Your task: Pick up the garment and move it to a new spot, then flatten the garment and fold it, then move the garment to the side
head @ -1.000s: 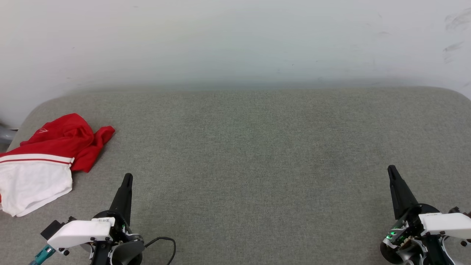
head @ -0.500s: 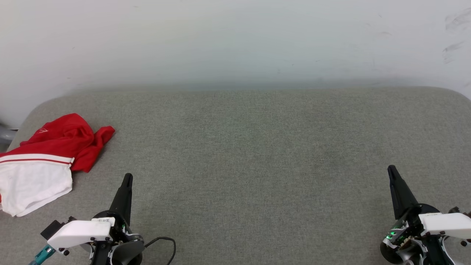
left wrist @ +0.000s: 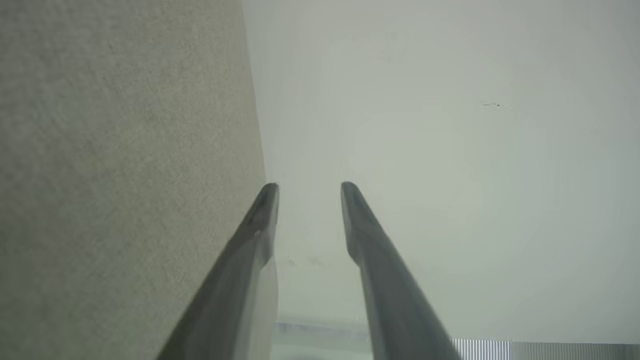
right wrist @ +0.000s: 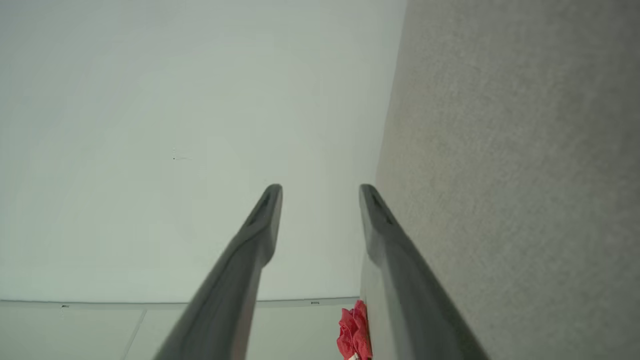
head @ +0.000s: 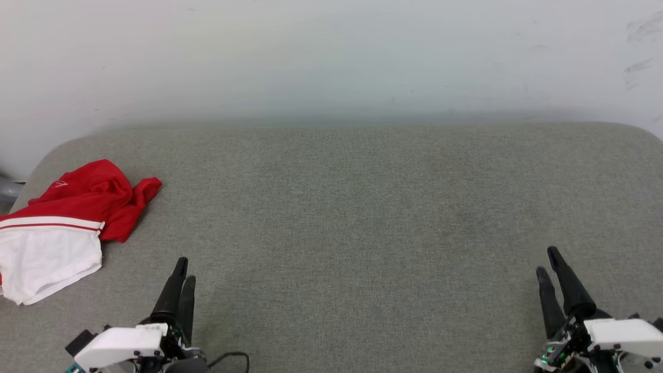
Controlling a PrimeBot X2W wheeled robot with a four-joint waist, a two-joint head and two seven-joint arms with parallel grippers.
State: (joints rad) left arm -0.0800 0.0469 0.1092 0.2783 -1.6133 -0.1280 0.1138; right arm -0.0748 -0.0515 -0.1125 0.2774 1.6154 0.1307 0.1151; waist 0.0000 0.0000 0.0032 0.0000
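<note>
A: Claw states?

B: The left claw (head: 186, 270) is seen open, its fingers parted a little, with nothing between them. The right claw (head: 547, 260) is open too, its gap a bit wider, and nothing is held. Both are placed over the near part of the desk (head: 362, 217), fingers pointed toward the wall (head: 331, 57).

A: Garment?

B: The garment (head: 77, 207) is found bunched on the desk, ahead of the left claw and off to its left, near it but not touched. It is well apart from the right claw, at the opposite end of the desk. Red cloth is heaped on the side away from the claw. A white part with red-white striped trim is spread on the nearer side and is cut off by the picture's left edge.

A: Lettering?

B: It can't be made out, as the front is lost in the folds.

A: What is added by each view?

B: In the head view both claws and the white part are shown. In the right wrist view a small red scrap of the garment (right wrist: 354, 332) is caught low between the right claw's (right wrist: 320, 188) fingers. The desk is on that view's right and the wall on its left. In the left wrist view the left claw's (left wrist: 309, 186) gap is shown plainly against the wall, with the desk on that view's left. A ribbed grey strip (left wrist: 500, 350) is seen at bottom right but can't be identified.
</note>
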